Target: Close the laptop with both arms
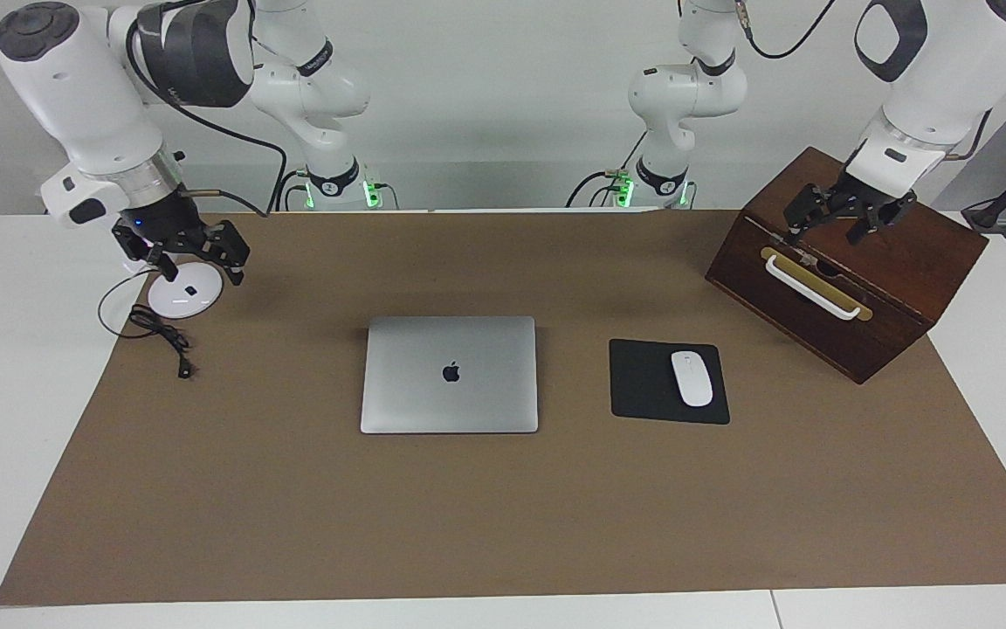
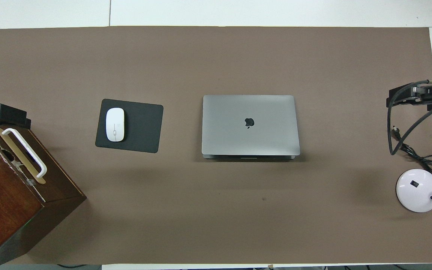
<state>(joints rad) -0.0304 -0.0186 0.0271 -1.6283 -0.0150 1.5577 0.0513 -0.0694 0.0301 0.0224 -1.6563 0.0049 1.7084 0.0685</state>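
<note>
The laptop (image 1: 449, 374) lies shut and flat in the middle of the brown mat, its silver lid with the apple logo facing up (image 2: 249, 125). Nothing touches it. My right gripper (image 1: 199, 269) hangs open over a white round lamp base at the right arm's end of the table, well away from the laptop. At the left arm's end my left gripper (image 1: 826, 231) stands open over the top of a dark wooden box. Neither holds anything. In the overhead view only the tips of the right gripper (image 2: 407, 95) and left gripper (image 2: 2, 114) show at the edges.
A white mouse (image 1: 692, 377) sits on a black mouse pad (image 1: 643, 384) beside the laptop, toward the left arm's end. The wooden box (image 1: 896, 288) has a white handle. The lamp base (image 1: 182, 297) and a black cable (image 1: 158, 332) lie at the right arm's end.
</note>
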